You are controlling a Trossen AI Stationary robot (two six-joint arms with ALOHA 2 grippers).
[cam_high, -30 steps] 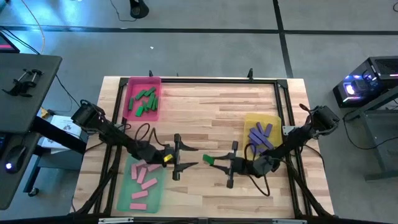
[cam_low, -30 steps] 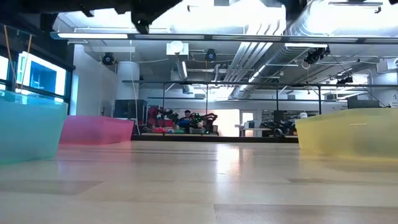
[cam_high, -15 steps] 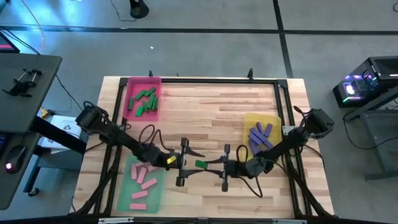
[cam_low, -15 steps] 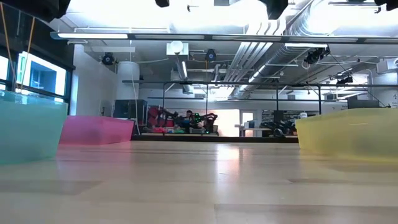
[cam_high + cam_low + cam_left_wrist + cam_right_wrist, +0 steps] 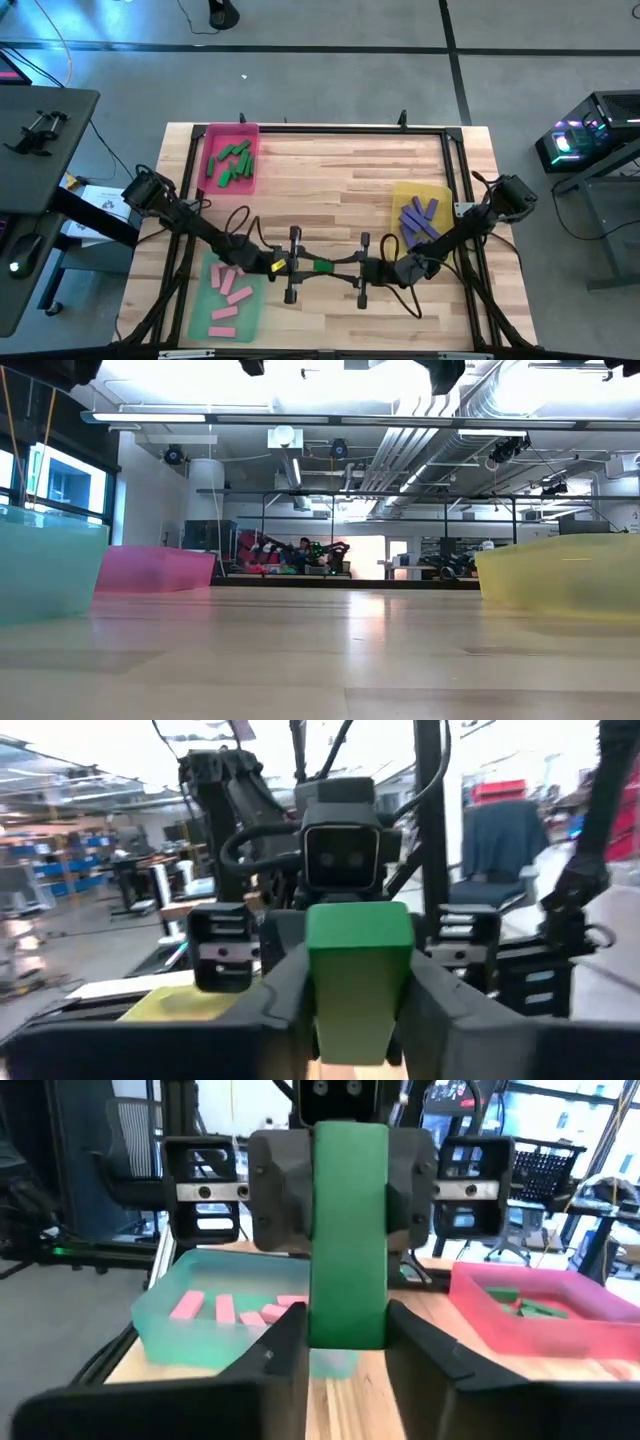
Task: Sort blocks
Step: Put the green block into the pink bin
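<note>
Green block [image 5: 322, 266] is hanging in the air above the front middle of the table [image 5: 340, 190], caught between the two arms as they are meeting nose to nose. From above, its long axis is running left to right, along the line from one wrist to the other. The left gripper [image 5: 305, 266] is pinching the block's left end and the right gripper [image 5: 343, 268] is pinching its right end, so both sets of fingers are pressing on the same bar at once. In the left wrist view the block [image 5: 358, 975] is standing out straight ahead between the dark fingers [image 5: 285, 995], its far end pointing at the other arm's camera housing. In the right wrist view the block [image 5: 349, 1230] is showing as a long strip stretching away from the near fingers [image 5: 420, 1345] into the opposite gripper.

Around them the sorting is looking well along. More green blocks [image 5: 231, 163] are lying in the pink tray [image 5: 250, 183] at the table's back left. Pink blocks [image 5: 230, 290] are lying in the green tray [image 5: 254, 318] at the front left, just beside the left arm. Purple blocks [image 5: 419, 219] are lying crisscrossed in the yellow tray [image 5: 432, 190] on the right side. From table height the trays are showing only as coloured walls, with the arms sitting above the picture's top edge.
</note>
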